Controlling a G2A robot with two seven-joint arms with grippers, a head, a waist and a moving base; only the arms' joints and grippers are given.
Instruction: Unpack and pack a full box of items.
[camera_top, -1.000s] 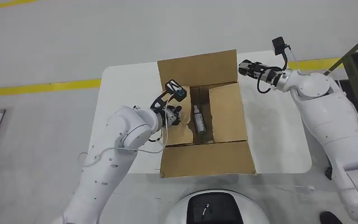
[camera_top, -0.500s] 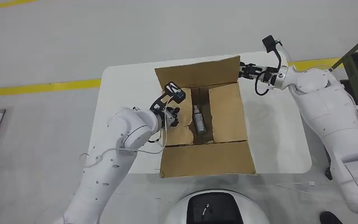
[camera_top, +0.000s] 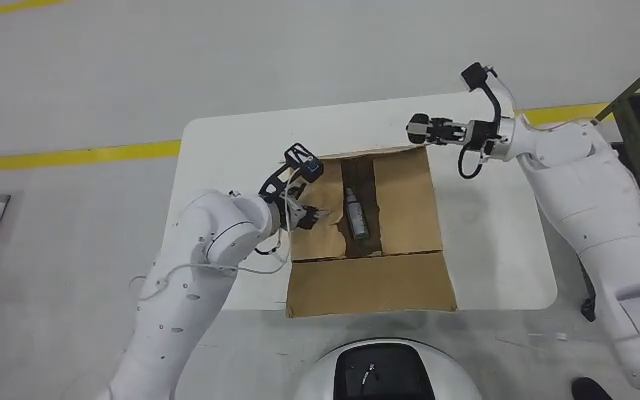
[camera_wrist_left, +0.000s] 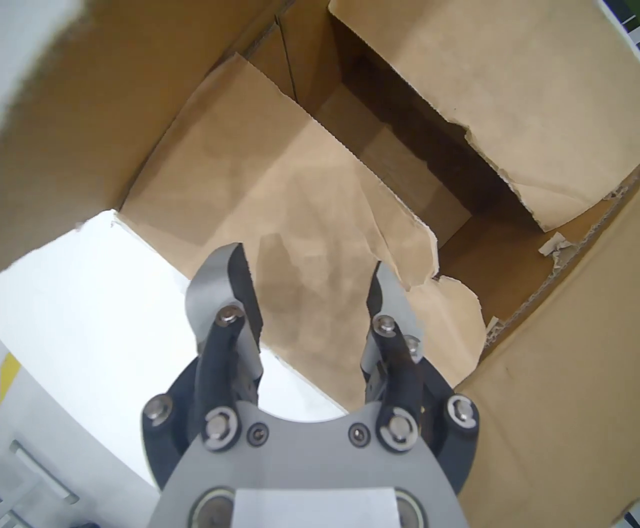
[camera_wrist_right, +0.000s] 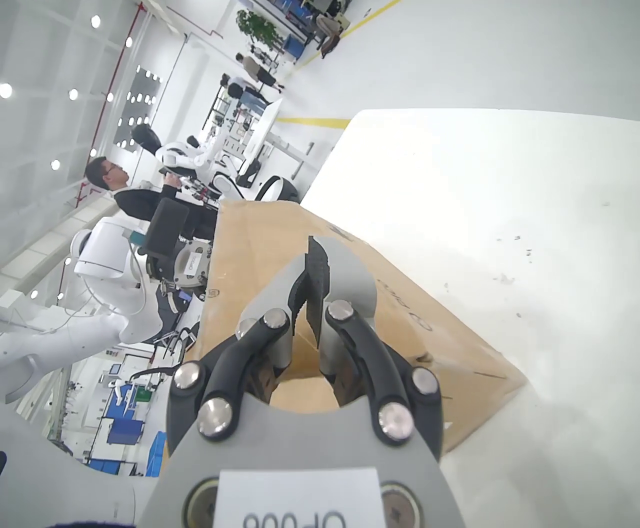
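Left gripper (camera_wrist_left: 310, 270) wide over box (camera_top: 365, 283) | right gripper (camera_wrist_right: 315, 262) (pinched) at far edge

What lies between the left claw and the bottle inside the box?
In the top view, a torn cardboard flap separates left claw from bottle.

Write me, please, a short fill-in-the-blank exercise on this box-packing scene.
1. A single ___ lies inside the cardboard box.
2. The left gripper hangs ___ over a torn flap.
3. The right gripper is ___ beside the far flap.
4. The box stands on a ___ table.
Missing words: bottle; open; shut; white.
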